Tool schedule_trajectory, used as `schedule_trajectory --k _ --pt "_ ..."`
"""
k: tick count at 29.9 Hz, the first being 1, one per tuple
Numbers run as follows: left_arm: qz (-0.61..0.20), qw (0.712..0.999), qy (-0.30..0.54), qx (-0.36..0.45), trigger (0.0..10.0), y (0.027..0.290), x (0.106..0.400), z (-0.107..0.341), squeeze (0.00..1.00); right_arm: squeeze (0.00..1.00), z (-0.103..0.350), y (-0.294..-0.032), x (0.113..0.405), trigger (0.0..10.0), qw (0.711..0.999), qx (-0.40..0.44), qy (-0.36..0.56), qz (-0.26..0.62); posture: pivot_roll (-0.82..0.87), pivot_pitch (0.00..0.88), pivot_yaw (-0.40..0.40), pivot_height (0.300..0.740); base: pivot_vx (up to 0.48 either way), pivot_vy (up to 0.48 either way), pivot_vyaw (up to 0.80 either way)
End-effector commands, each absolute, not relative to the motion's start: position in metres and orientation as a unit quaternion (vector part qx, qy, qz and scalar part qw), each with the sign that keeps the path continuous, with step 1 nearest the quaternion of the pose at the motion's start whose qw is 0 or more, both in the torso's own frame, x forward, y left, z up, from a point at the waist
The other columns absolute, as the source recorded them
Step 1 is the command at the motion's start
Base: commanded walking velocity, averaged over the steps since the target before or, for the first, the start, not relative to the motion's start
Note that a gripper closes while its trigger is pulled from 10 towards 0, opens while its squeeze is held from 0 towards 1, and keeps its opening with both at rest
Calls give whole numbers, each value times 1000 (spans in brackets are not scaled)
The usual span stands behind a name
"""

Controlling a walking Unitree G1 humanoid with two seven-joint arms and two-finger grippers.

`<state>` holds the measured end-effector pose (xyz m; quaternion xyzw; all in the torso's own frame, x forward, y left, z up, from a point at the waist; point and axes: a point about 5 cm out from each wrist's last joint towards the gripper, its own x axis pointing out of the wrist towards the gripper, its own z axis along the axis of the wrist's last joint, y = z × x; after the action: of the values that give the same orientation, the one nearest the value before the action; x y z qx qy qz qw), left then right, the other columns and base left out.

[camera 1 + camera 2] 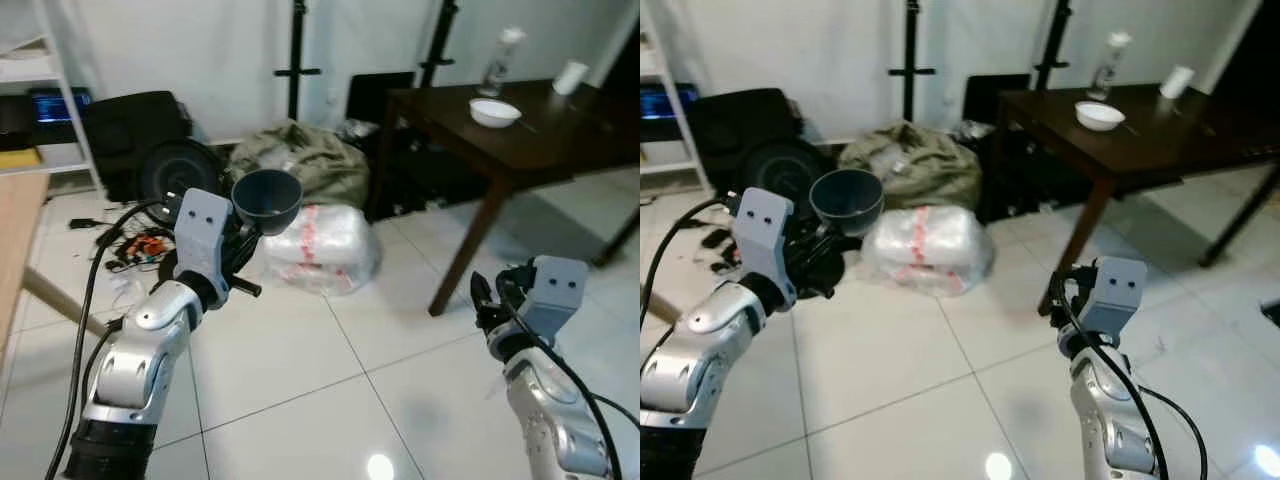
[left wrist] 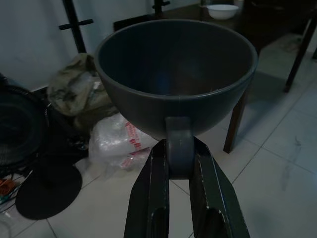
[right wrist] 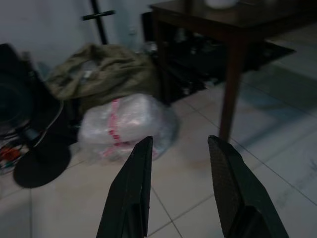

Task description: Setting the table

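— What's the left gripper (image 2: 181, 163) got?

— A dark bowl (image 1: 267, 198). The fingers (image 2: 151, 193) are clamped on a stubby handle on its side, one on each side, and the bowl sits upright above them, mouth up, held out in the air over the tiled floor (image 1: 300, 370).

— And the right gripper (image 3: 181, 163)?

— Raised low on the right, near the counter's (image 1: 560, 135) front leg. Its fingers (image 3: 131, 193) are spread apart with nothing between them; through the gap you see floor tiles.

— Where's the counter from here?

— Ahead and to the right, dark wood. A white bowl (image 1: 495, 112) sits on it near the front edge, a clear bottle (image 1: 499, 60) stands behind that, and a white cup (image 1: 570, 76) is further along to the right. The dark bowl is well apart from all of it, off to the left.

— What lies between?

— A clear plastic sack (image 1: 320, 245) with red print on the floor, just below the held bowl. Behind it is a lumpy olive bag (image 1: 305, 160), a black fan (image 1: 178, 172) and a tangle of cables (image 1: 125, 245) by the wall. A light wooden surface (image 1: 18, 240) edges in at far left.
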<state>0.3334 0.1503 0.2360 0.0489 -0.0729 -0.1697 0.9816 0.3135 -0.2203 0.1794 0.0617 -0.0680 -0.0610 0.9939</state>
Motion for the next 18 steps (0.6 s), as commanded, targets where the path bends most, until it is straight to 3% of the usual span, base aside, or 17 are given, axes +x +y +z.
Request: schedule_trajectory --k 1,18 --pt "-177 980 -76 49 10000 147 333 236 0 0 175 -225 311 10000 994 58 -60 -71 37 82 35 740 0 0 -800" --pt "-176 980 -78 46 10000 147 334 235 0 0 175 -227 311 10000 994 57 -60 -73 34 86 34 740 0 0 -800"
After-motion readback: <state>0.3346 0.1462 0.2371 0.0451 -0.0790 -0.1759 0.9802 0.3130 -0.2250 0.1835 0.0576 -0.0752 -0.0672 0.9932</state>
